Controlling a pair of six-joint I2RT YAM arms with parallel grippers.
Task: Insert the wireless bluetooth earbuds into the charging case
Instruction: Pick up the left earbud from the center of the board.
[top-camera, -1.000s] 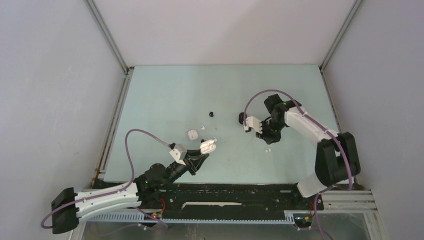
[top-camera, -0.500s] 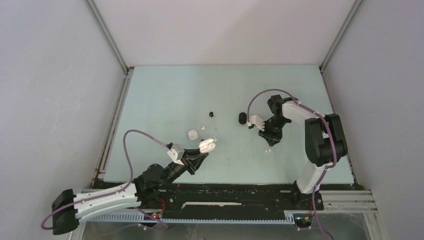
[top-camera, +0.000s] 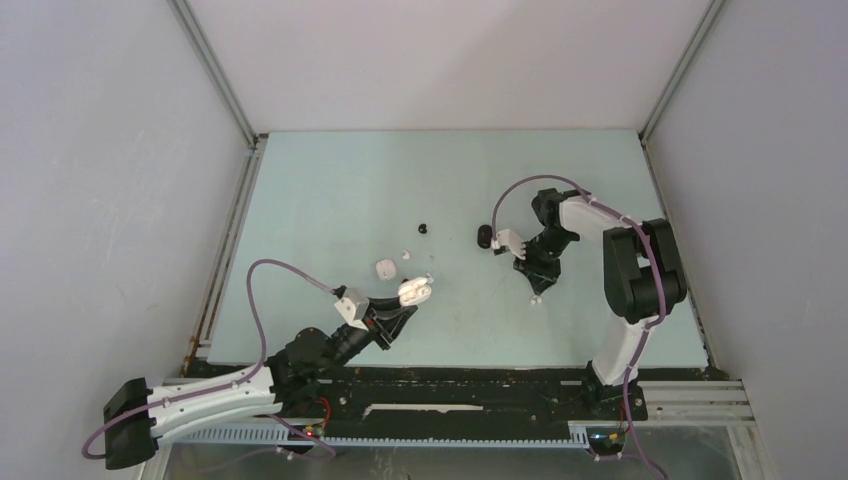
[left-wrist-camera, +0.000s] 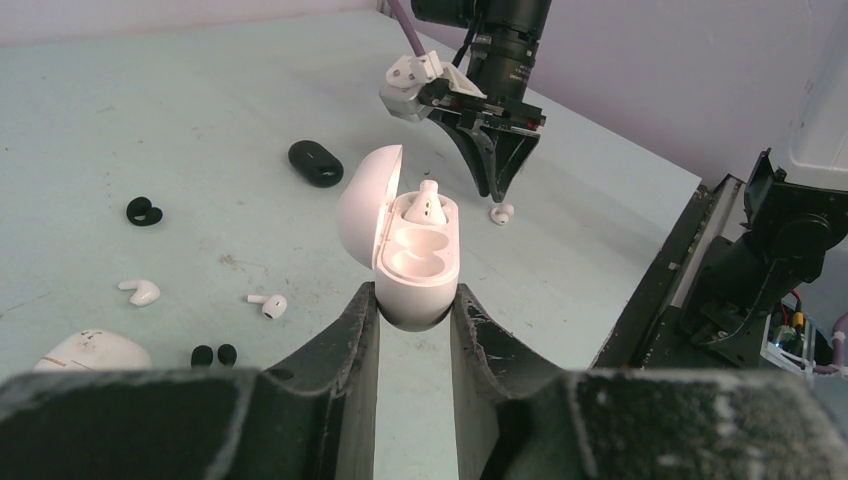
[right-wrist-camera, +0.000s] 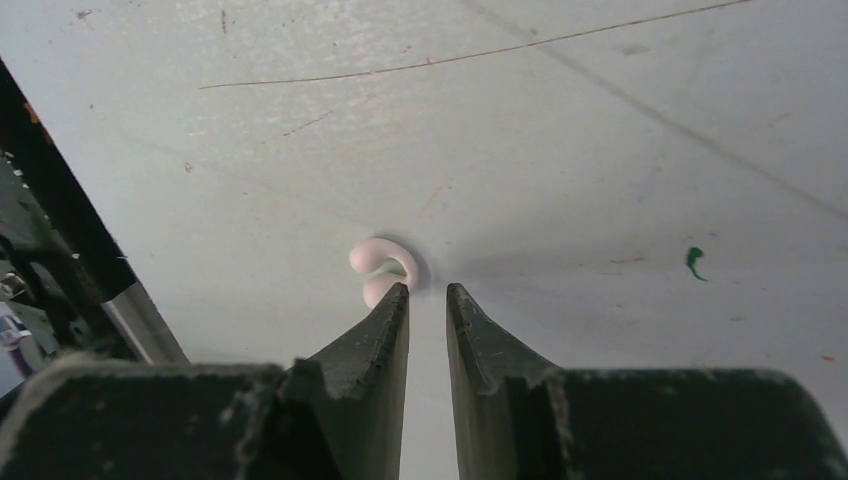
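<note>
My left gripper (left-wrist-camera: 414, 300) is shut on the base of the open white charging case (left-wrist-camera: 415, 250), held well above the table with its lid up. One white earbud (left-wrist-camera: 428, 203) stands in the far cup; the near cup is bare. In the top view the case (top-camera: 415, 290) sits at the left gripper's (top-camera: 405, 308) tips. Another white earbud (right-wrist-camera: 378, 262) lies on the table. My right gripper (right-wrist-camera: 428, 290) points down over it, open by a narrow gap with nothing between the jaws, its left fingertip (right-wrist-camera: 398, 300) at the bud's edge. The top view shows that earbud (top-camera: 536, 298) just below the right gripper (top-camera: 537, 284).
A black closed case (top-camera: 485, 236) lies left of the right gripper. A black earbud (left-wrist-camera: 143, 211), two white earbuds (left-wrist-camera: 139, 292) (left-wrist-camera: 268, 304), two black ear tips (left-wrist-camera: 213, 354) and a white closed case (left-wrist-camera: 92, 350) lie left of the held case.
The right arm has swung upright and its gripper has come down over the white earbud, jaws parted slightly. The left arm and the case have stayed put.
</note>
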